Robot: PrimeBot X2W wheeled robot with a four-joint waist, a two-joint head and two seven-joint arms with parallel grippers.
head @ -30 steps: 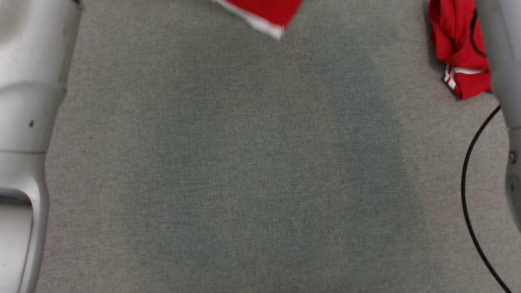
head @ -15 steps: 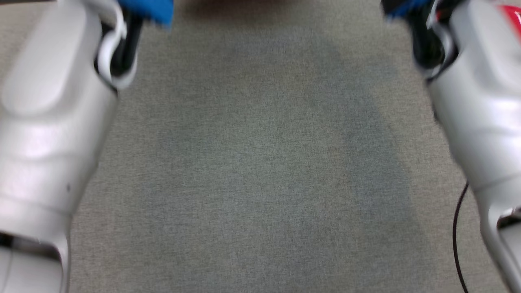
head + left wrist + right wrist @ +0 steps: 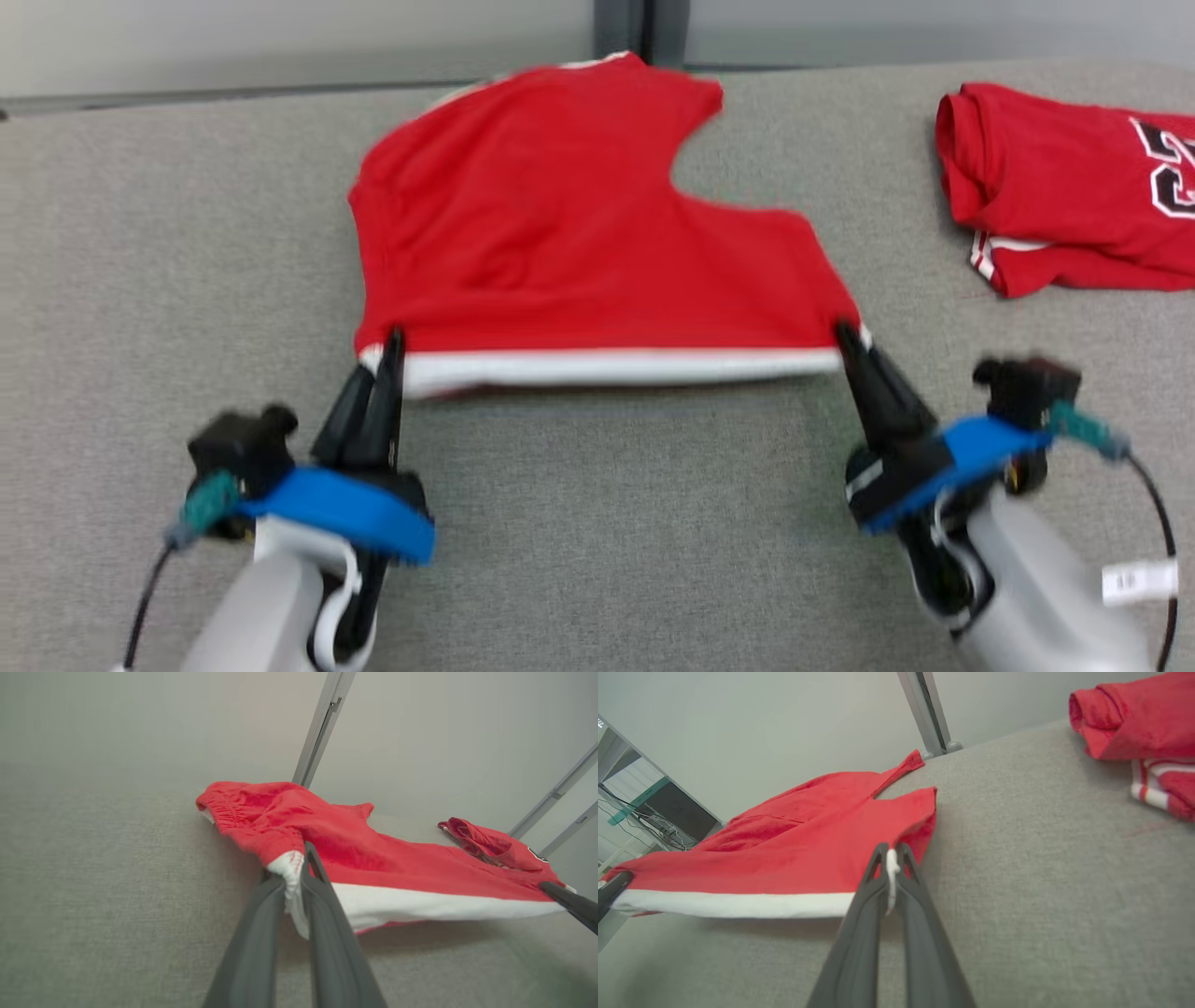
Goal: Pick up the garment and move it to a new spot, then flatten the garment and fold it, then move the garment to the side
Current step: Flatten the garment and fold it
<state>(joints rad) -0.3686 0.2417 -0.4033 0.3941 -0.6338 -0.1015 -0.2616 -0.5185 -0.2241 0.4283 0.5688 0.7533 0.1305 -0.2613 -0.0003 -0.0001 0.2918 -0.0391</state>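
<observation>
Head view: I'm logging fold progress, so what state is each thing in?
Red garment: spread out, white hem stretched taut between both grippers.
Left gripper: shut on the hem's left corner.
Right gripper: shut on the hem's right corner.
Second red garment: folded at the far right, untouched.

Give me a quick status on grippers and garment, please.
Both shut on the garment: left gripper and right gripper at opposite hem corners. Hem taut, raised off the table. Red jersey far right, clear.
</observation>
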